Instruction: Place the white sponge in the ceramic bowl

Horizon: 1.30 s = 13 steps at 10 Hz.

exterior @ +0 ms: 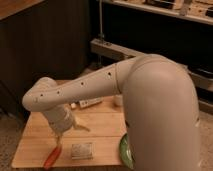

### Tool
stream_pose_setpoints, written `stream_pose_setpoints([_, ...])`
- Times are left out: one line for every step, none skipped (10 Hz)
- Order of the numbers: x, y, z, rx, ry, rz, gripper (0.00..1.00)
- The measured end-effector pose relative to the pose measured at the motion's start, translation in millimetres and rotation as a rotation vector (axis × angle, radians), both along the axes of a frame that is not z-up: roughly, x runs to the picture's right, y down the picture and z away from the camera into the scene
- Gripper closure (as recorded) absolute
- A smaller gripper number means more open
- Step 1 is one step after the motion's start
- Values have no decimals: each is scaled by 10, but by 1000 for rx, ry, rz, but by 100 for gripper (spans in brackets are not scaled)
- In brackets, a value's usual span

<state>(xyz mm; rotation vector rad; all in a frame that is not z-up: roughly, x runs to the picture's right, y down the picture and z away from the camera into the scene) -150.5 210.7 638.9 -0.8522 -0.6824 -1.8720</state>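
Note:
The white sponge (81, 150) lies flat on the wooden table (100, 125), near its front edge. Only a green sliver of the ceramic bowl (123, 150) shows at the right, mostly hidden behind my large white arm. My gripper (59, 138) hangs below the wrist, just left of the sponge and well above the table. It is open and holds nothing.
An orange-red stick (51, 158) lies at the front left, directly under the gripper. A long white bar (90, 103) rests at the table's back, with a small white cup (118, 100) beside it. Metal shelving stands behind, and a dark wall to the left.

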Motion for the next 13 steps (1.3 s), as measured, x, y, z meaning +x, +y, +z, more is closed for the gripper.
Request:
stream_pose_setpoints([-14,12,-1,-2,-8,-7,20])
stream_pose_setpoints([-38,28,-5,-6,-18,-16,20])
stream_pose_setpoints([-102,67,-31,-13,-37,-39,20])
stream_pose_setpoints([-170,118,-67,-18,-53,-59,20])
stream_pose_setpoints([-208,144,-96,-21,-64,-71,20])
stream_pose_setpoints([-214,164,-103,-23,-78,-86,20])
stream_pose_setpoints([-256,195,-113,-27,-94,-95,20])
stream_pose_setpoints([-297,216,-114,-27,-106,-97,20])
stream_pose_setpoints([-316,238,-87,-27,-123,-97,20])
stream_pose_setpoints([-294,234,-72,-27,-135,-95,20])
stream_pose_setpoints([-294,244,-77,-27,-147,-99,20])
stream_pose_setpoints([-271,247,-77,-27,-155,-99,20])
stream_pose_setpoints([-259,247,-74,-29,-158,-97,20])
